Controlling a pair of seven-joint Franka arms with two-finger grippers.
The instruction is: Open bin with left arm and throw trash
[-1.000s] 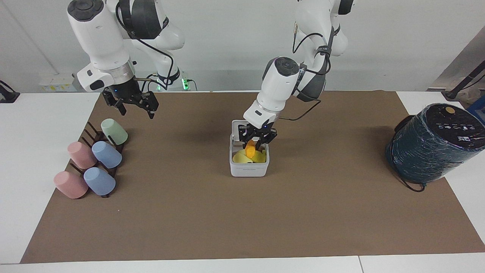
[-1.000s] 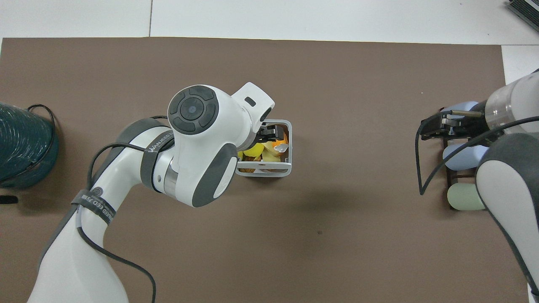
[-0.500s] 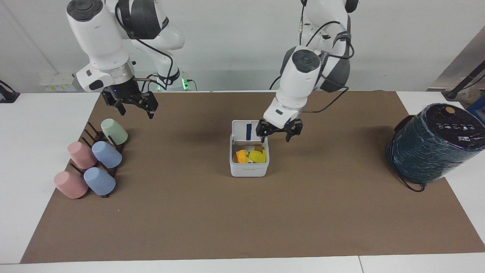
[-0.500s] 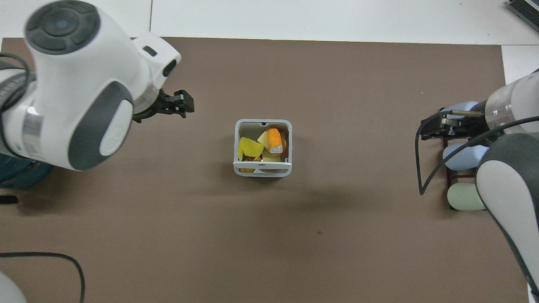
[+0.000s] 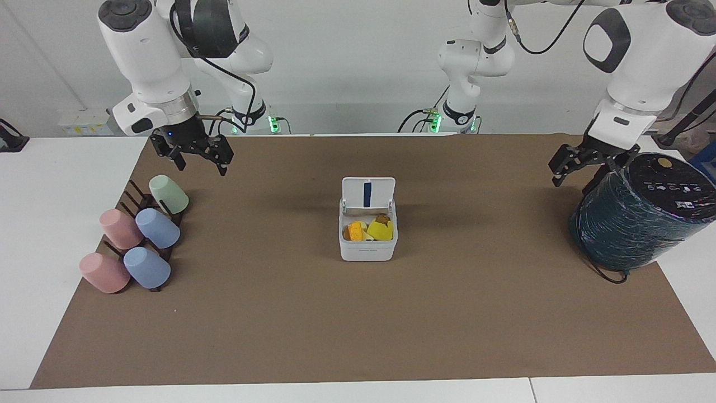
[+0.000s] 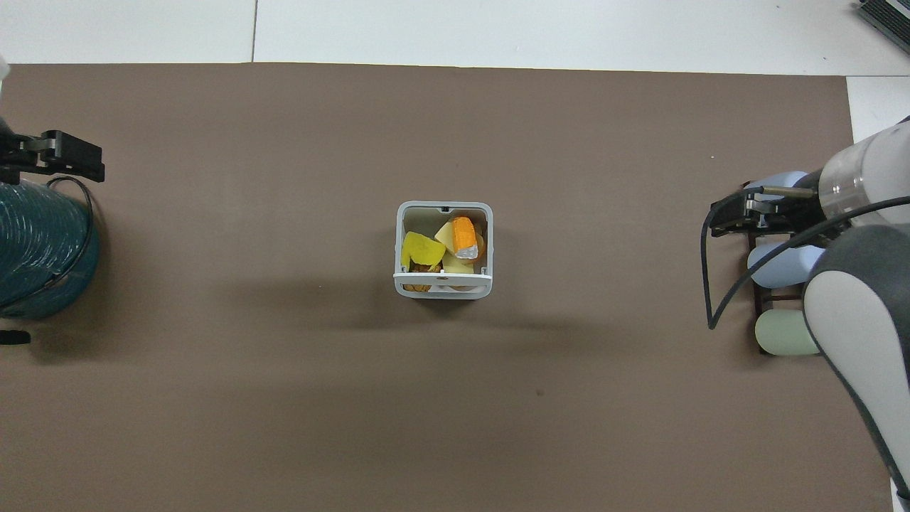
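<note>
at the right arm's end of the table, the cups [image 5: 137, 238] lay tipped on a dark rack [image 5: 146, 208] near the table's edge, pink, blue and green. the right gripper [image 5: 193, 154] hung high over the blue cups, waiting, its jaws spread wide and holding nothing.

in the middle of the table sat the bin [image 5: 367, 249], a small white box with rounded corners. its lid [image 5: 368, 193] stood upright at the rim toward the robots, blue stripe on the underside showing. inside lay the trash [image 5: 369, 229]: an orange ribbed piece, a pale yellow block and a bright yellow chunk, packed close together, with something brownish under them that i could not make out. judged from how things lay, both parts of the task looked done.

the bin looked light and stiff, thin plastic, so it would likely slide on the mat if pushed sideways. the lid was best taken at its free top edge and swung about the hinge, not pulled. the toy pieces looked light, hard and smooth; a pinch across the narrow sides of the orange piece would suit, though the walls left little room for the jaws.

at the left arm's end of the table, the left gripper [image 5: 587, 161] hung beside the top of the big dark teal cylinder [image 5: 637, 224], jaws wide and empty.
</note>
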